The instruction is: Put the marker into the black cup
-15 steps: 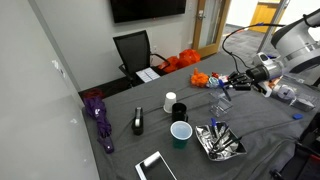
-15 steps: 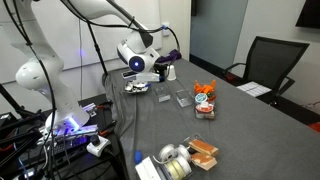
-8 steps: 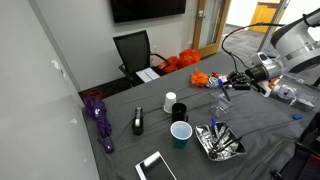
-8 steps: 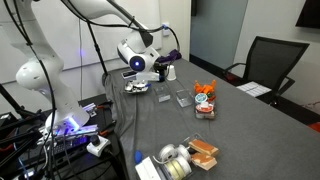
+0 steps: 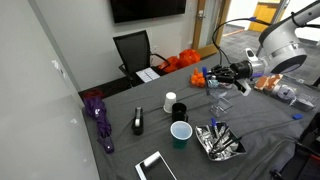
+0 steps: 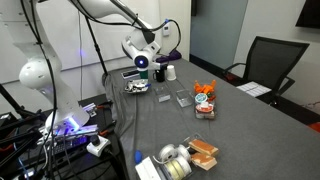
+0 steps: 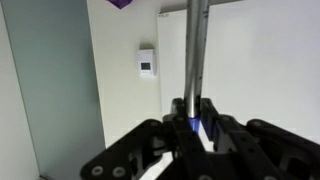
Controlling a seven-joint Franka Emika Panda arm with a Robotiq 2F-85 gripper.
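The black cup [image 5: 179, 111] stands upright on the grey table, just right of the small white cup [image 5: 169, 102] and behind the green cup [image 5: 181, 133]. My gripper [image 5: 217, 76] hangs above the table, right of the cups and well above them, turned sideways toward the wall. It is shut on the marker [image 7: 197, 45], a dark grey stick with a blue band that juts straight out between the fingers [image 7: 176, 128] in the wrist view. In an exterior view the gripper [image 6: 161, 60] hovers over the far end of the table. The wrist view shows none of the cups.
A crumpled foil bag [image 5: 218, 140], a phone [image 5: 155, 165], a black oblong object [image 5: 138, 122] and a purple umbrella [image 5: 97, 115] lie on the table. Orange items [image 5: 203, 78] sit off to the side of the gripper. A black chair [image 5: 133, 50] stands behind the table. An orange packet [image 6: 205, 100] lies mid-table.
The gripper has risen and shifted left toward the cups, still holding the marker. The arm has swung upward. Cups and other objects have not moved.
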